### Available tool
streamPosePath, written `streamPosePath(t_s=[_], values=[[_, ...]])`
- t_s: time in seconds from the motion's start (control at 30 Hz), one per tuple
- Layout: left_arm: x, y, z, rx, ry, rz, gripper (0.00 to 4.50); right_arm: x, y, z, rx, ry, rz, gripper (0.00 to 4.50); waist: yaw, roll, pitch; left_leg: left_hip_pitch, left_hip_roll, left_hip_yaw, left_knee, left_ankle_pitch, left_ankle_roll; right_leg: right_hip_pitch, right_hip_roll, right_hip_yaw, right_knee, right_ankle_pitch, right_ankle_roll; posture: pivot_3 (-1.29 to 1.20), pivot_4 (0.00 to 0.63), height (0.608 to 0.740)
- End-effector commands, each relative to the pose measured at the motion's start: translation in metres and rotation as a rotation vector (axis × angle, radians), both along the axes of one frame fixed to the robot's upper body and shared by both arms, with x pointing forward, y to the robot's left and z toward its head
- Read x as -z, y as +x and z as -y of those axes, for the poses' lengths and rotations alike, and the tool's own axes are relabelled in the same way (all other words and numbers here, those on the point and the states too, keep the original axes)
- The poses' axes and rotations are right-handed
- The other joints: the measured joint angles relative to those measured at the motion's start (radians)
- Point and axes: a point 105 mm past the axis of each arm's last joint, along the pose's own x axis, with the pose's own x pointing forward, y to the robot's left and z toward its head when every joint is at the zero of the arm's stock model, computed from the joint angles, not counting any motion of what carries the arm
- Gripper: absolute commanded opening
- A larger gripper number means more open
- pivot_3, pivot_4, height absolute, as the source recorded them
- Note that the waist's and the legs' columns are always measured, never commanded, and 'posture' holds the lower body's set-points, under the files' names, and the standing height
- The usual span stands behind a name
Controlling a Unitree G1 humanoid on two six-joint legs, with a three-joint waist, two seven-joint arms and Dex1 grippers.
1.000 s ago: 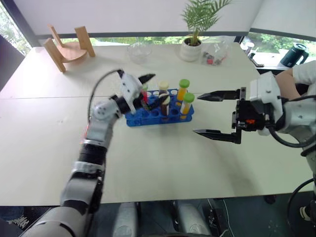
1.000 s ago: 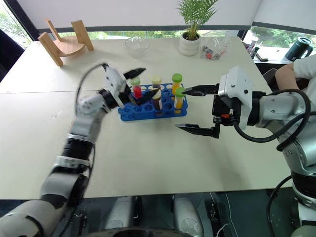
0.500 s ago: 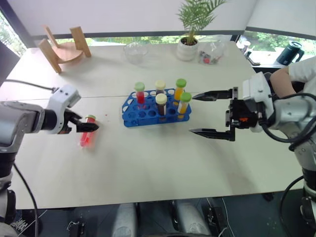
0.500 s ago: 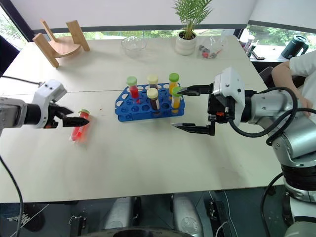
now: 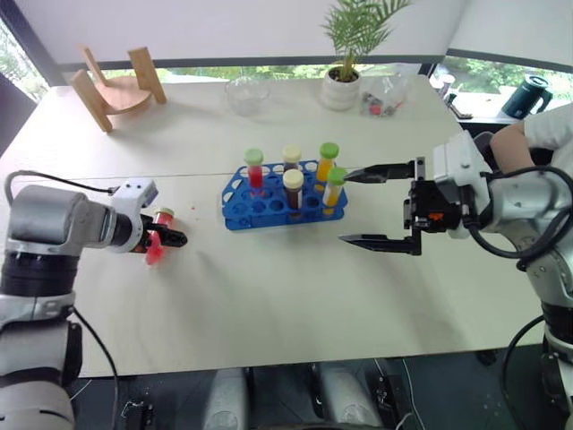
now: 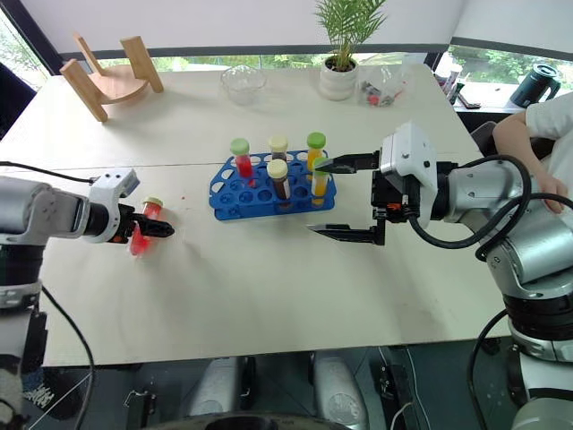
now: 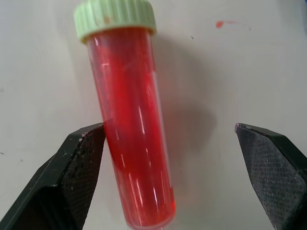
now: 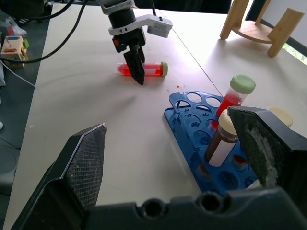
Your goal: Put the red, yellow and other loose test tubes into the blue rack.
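Observation:
A loose red test tube (image 7: 132,120) with a green cap lies flat on the table at the left. My left gripper (image 5: 165,238) is open and straddles it. One finger (image 7: 76,177) is against the tube's side and the other finger (image 7: 273,177) stands well clear. The blue rack (image 5: 269,204) sits mid-table with several capped tubes upright in it, holding red, brown and yellow liquid. My right gripper (image 5: 347,208) hangs open and empty just right of the rack, pointing toward it.
Small red spots (image 5: 191,212) mark the table near the lying tube. At the back stand a wooden stand (image 5: 116,85), a glass bowl (image 5: 248,91), a potted plant (image 5: 345,88) and a clear bag (image 5: 387,94). A person's arm (image 5: 537,130) shows at the right edge.
My left gripper swung from the rack out to the left, turned downward and lowered around the lying red tube. The right gripper held its place. The head views shifted slightly.

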Motion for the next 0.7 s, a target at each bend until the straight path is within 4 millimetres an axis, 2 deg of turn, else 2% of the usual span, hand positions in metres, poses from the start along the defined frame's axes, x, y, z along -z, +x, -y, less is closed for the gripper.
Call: streamPosePath(t_s=[0.03,0.17,0.27,0.3,0.33,0.43,0.5,0.53,0.57,0.63,0.7], values=[[-0.005,0.01,-0.005,-0.042,0.006,0.02,4.4,-0.012,-0.006,0.001,0.0,-0.003,0.055,4.5,0.0,0.0,0.0,0.0,0.0,0.0,0.0,0.0,0.0,0.0,0.0,0.0,0.0,0.0,0.0,0.0,0.15,0.74],[-0.002,0.013,-0.005,-0.047,0.009,0.002,2.68,-0.013,-0.006,0.002,0.013,-0.005,0.058,4.5,0.0,0.0,0.0,0.0,0.0,0.0,0.0,0.0,0.0,0.0,0.0,0.0,0.0,0.0,0.0,0.0,0.15,0.74],[-0.002,0.013,-0.006,-0.045,0.008,-0.004,1.07,-0.013,-0.007,0.003,0.021,-0.007,0.059,4.5,0.002,0.0,0.0,0.0,0.0,0.0,0.0,0.0,0.0,0.0,0.0,0.0,0.0,0.0,0.0,0.0,0.15,0.74],[-0.002,0.014,-0.007,-0.045,0.009,-0.004,0.8,-0.013,-0.007,0.003,0.024,-0.007,0.06,4.5,0.003,0.0,0.0,0.0,0.0,0.0,0.0,0.0,0.0,0.0,0.0,0.0,0.0,0.0,0.0,0.0,0.15,0.74],[-0.005,0.016,-0.005,-0.027,0.01,0.021,0.79,-0.013,-0.007,0.004,0.027,-0.007,0.06,4.5,0.003,0.0,0.0,0.0,0.0,0.0,0.0,0.0,0.0,0.0,0.0,0.0,0.0,0.0,0.0,0.0,0.15,0.74],[-0.03,0.032,0.018,0.024,-0.143,0.151,0.79,-0.013,-0.006,0.007,0.038,-0.01,0.059,4.5,0.009,0.0,0.0,0.0,0.0,0.0,0.0,0.0,0.0,0.0,0.0,0.0,0.0,0.0,0.0,0.0,0.15,0.74],[-0.059,0.045,0.041,0.132,-0.226,0.361,0.79,-0.013,-0.007,0.008,0.041,-0.013,0.06,4.5,0.017,0.0,0.0,-0.001,0.0,0.0,0.001,0.0,0.0,0.0,0.0,0.0,0.0,0.0,0.0,0.0,0.15,0.74],[-0.078,0.046,0.058,0.222,-0.3,0.486,0.79,-0.012,-0.007,0.007,0.043,-0.013,0.061,4.5,0.021,0.0,0.0,-0.001,0.0,0.0,0.001,0.0,0.0,0.0,-0.001,0.0,0.0,0.0,0.0,0.0,0.15,0.74],[-0.094,0.043,0.072,0.293,-0.366,0.578,0.79,-0.012,-0.007,0.007,0.045,-0.012,0.062,4.5,0.024,0.0,0.0,-0.001,0.0,0.001,0.001,0.0,0.0,0.0,-0.001,0.0,0.0,0.0,0.0,0.0,0.15,0.74],[-0.113,0.034,0.094,0.404,-0.461,0.723,0.79,-0.012,-0.006,0.007,0.05,-0.01,0.062,4.5,0.027,0.0,0.0,-0.002,0.0,0.001,0.001,0.0,0.0,0.0,-0.001,0.0,0.0,0.0,0.0,0.0,0.15,0.74],[-0.123,0.023,0.114,0.509,-0.54,0.909,0.79,-0.012,-0.006,0.007,0.059,-0.007,0.064,4.5,0.026,0.001,-0.001,-0.001,0.0,0.001,0.0,0.0,-0.001,0.0,-0.001,0.0,-0.001,0.0,0.0,0.0,0.15,0.74]])
